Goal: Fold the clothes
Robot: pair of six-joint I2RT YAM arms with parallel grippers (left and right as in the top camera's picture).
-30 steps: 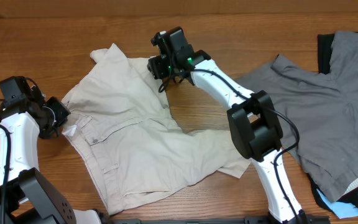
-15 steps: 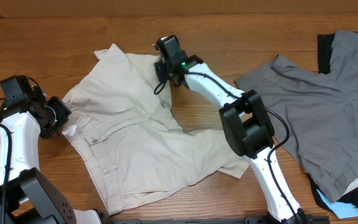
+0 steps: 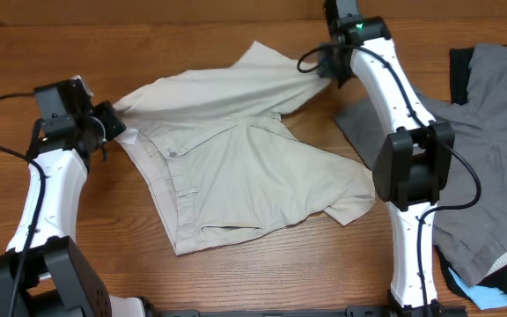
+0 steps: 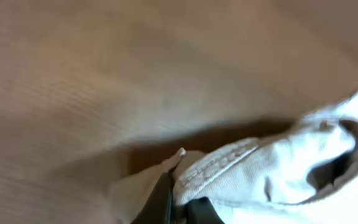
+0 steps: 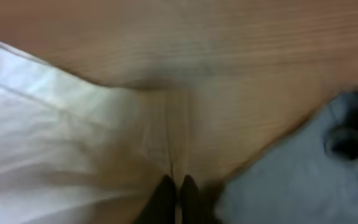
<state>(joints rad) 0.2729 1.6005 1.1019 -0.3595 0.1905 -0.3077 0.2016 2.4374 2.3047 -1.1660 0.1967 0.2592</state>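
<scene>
One pair of beige shorts point(image 3: 253, 176) lies on the table point(image 3: 113, 224), its far edge pulled taut between left hand point(image 3: 113, 123) and right hand point(image 3: 326, 72), both clenched on it; one grey garment point(image 3: 473, 167) crowds the right edge, bare wood left

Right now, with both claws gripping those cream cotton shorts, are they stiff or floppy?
Probably floppy: the pale beige cotton shorts wrinkle and drape between the left gripper and right gripper. Likely light, since two small pinches hold the top edge taut.

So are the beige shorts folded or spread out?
Spread out, not folded: the shorts are pulled taut between the left hand and right hand, the rest lying open on the table.
</scene>
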